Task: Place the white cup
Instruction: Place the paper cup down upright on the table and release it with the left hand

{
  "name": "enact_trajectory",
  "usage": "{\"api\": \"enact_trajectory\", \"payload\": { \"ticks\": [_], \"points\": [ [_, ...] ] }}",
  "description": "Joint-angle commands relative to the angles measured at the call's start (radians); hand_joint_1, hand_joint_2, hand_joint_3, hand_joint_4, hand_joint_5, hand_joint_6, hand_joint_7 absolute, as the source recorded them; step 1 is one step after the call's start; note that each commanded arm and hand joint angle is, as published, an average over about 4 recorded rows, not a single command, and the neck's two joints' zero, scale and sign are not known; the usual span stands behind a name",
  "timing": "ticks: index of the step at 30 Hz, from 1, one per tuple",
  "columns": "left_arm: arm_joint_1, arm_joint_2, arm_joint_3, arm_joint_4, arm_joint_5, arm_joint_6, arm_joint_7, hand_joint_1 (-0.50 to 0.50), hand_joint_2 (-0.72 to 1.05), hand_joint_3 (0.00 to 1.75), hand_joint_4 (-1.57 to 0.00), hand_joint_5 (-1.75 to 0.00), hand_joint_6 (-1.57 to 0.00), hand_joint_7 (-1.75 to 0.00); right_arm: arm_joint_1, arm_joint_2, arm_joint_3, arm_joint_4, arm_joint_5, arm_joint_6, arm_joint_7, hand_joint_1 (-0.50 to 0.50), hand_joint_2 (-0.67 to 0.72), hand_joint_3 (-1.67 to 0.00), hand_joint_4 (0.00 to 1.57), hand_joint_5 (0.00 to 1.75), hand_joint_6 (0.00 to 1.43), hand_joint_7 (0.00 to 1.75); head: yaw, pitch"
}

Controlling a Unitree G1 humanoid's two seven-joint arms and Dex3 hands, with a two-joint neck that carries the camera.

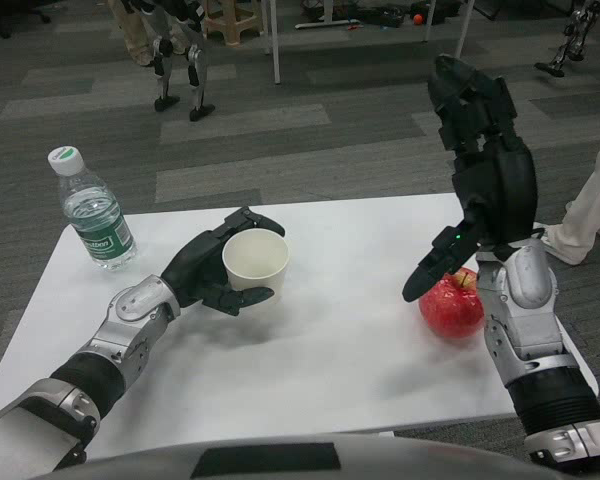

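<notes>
Bottle (93, 211), clear plastic, white cap, upright left of the white cup (255, 264), near the surface's (340, 340) far-left edge. Left hand (212, 268): fingers wrapped round the cup from its left side, gripping it. White cup: upright, mouth up, long axis vertical, left of centre; whether its base touches the surface cannot be told. Open room right of and in front of the cup. Apple (452, 305), red, well right of the cup. Right hand (477, 180): raised above the apple, fingers spread, holding nothing.
</notes>
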Motion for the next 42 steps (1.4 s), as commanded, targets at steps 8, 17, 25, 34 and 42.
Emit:
{"api": "enact_trajectory", "payload": {
  "ticks": [8, 17, 25, 34, 42],
  "points": [
    [0.044, 0.018, -0.015, 0.026, 0.039, 0.043, -0.014, -0.5, 1.05, 0.65, 0.0, -1.75, -0.04, -1.12, -0.001, 0.002, -0.001, 0.0, 0.004, -0.007, -0.002, -0.15, 0.72, 0.0, 0.0, 0.1, 0.0, 0.56, 0.002, -0.004],
    [0.044, 0.018, -0.01, 0.022, 0.039, 0.043, -0.014, -0.5, 1.05, 0.37, 0.0, -1.75, 0.0, -1.05, -0.001, 0.002, -0.001, 0.001, 0.004, -0.006, -0.002, -0.15, 0.72, 0.0, 0.0, 0.12, 0.0, 0.56, 0.003, -0.005],
    [0.044, 0.018, -0.005, 0.019, 0.039, 0.042, -0.012, -0.5, 1.05, 0.09, 0.0, -1.75, 0.0, -0.98, -0.001, 0.002, -0.001, 0.001, 0.004, -0.005, -0.002, -0.14, 0.72, 0.0, 0.0, 0.1, 0.0, 0.56, 0.005, -0.007],
    [0.044, 0.018, -0.003, 0.006, 0.04, 0.039, -0.008, -0.5, 0.96, 0.09, 0.0, -1.75, 0.0, -0.98, -0.001, 0.003, -0.001, 0.0, 0.004, -0.006, -0.002, -0.12, 0.72, 0.0, 0.0, 0.1, 0.0, 0.56, 0.005, -0.008],
    [0.049, 0.016, 0.001, -0.017, 0.04, 0.039, -0.005, -0.5, 0.87, 0.09, 0.0, -1.75, 0.0, -0.91, -0.001, 0.003, -0.001, 0.0, 0.004, -0.007, -0.002, -0.15, 0.72, 0.0, 0.0, 0.1, 0.0, 0.56, 0.01, -0.011]
  ]
}}
